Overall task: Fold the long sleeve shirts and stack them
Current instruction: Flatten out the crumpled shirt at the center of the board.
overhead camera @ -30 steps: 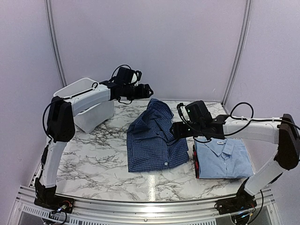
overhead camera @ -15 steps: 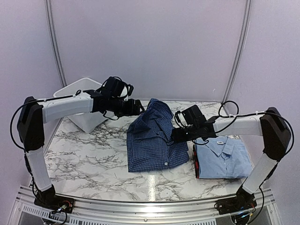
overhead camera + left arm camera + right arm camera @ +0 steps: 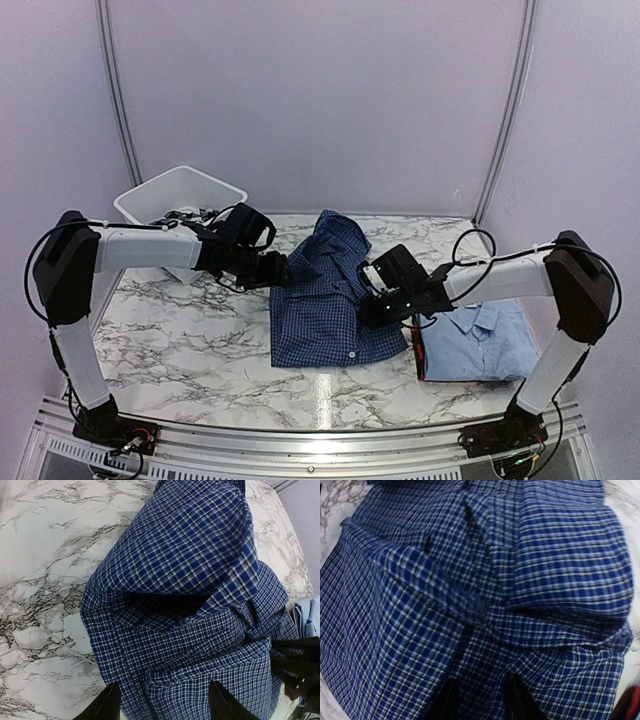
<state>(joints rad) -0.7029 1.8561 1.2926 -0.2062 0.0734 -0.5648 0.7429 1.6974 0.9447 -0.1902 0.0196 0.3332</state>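
Tabletop (image 3: 200,340): white marble with grey veins; carries both shirts and a bin.

Dark shirt (image 3: 335,300): blue with a fine check, lying at the middle of the tabletop. It is loosely folded, with the collar end toward the back and one white button showing near the front hem. Folds are bunched along the upper half.

Light shirt (image 3: 480,340): plain pale blue, folded flat with the collar up. It lies at the right of the tabletop, just beside the dark shirt and apart from both grippers.

Bin (image 3: 160,190): white, at the back left corner. Small items lie inside, too small to tell.

Left gripper (image 3: 285,270): low at the dark shirt's left edge. In the wrist view its fingers (image 3: 107,705) stand well apart with checked cloth between them; nothing is pinched.

Right gripper (image 3: 368,308): low at the dark shirt's right edge, between the two shirts. In the wrist view its fingers (image 3: 512,695) stand close together over the check cloth, with a narrow strip of it between them. I cannot tell whether they clamp it.
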